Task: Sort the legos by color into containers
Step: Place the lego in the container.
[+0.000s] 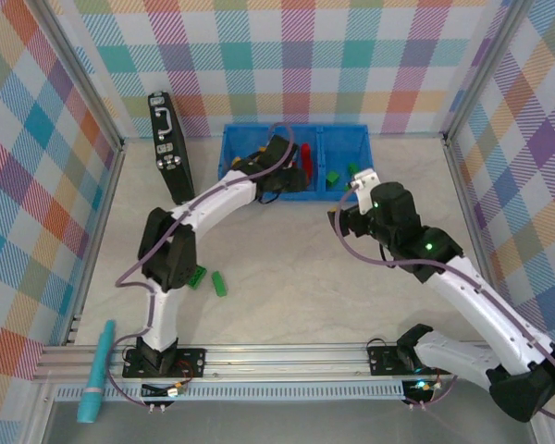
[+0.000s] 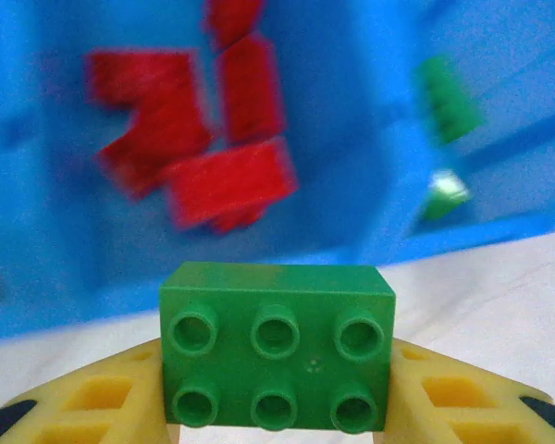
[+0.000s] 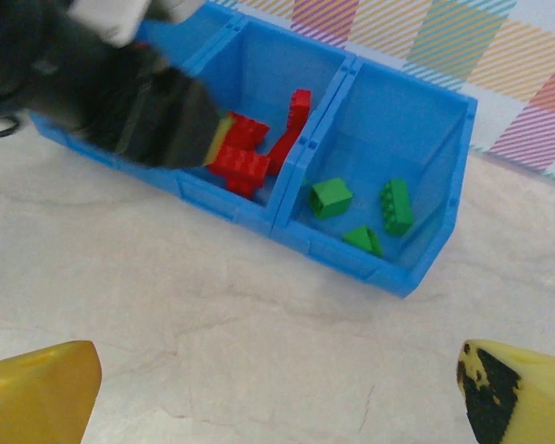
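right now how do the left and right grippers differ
The left gripper is shut on a green brick; the right gripper is wide open and holds nothing. The left gripper is up at the blue bin, next to the red bricks; the right gripper hangs over the table in front of the bin. Both have yellow fingers.

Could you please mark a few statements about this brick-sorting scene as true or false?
The left gripper has its jaws closed on a green plastic six-stud brick. True.
The right gripper holds a red brick. False: its jaws stand open, empty.
The red plastic bricks lie in the long blue plastic bin's middle compartment. True.
Green bricks share that compartment. False: the small green bricks lie in the right-end one.
Two loose green bricks lie on the table. True.
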You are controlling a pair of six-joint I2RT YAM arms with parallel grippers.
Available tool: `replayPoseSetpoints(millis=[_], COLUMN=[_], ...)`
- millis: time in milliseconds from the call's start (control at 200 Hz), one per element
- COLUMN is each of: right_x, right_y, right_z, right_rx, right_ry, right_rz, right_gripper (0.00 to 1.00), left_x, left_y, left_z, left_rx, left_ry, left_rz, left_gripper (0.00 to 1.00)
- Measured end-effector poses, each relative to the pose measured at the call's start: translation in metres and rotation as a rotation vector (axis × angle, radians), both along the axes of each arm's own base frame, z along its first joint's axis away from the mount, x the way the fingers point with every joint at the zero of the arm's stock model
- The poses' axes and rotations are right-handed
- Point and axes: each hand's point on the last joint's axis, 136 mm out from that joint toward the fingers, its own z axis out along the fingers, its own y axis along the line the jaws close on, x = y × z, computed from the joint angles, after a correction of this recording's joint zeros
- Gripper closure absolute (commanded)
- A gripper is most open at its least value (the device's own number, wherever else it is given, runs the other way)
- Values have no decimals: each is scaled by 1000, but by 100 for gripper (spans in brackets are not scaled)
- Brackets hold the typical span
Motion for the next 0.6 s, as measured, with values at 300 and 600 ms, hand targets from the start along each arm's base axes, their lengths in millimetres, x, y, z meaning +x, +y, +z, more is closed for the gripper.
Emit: replayPoseSetpoints(millis=[300, 600], right_x=[-29, -49], right_y=[7, 14], right_z=[-65, -111], right_rx=[108, 178], right_ry=[197, 362], right_rz=[22, 21], right_gripper=[1, 1], left_x=[40, 62], left_y=[-100, -122], left_z=[-7, -4], left_rx=[-219, -341], left_ry=[-40, -67], left_rz=[-110, -65], left_gripper=[60, 42])
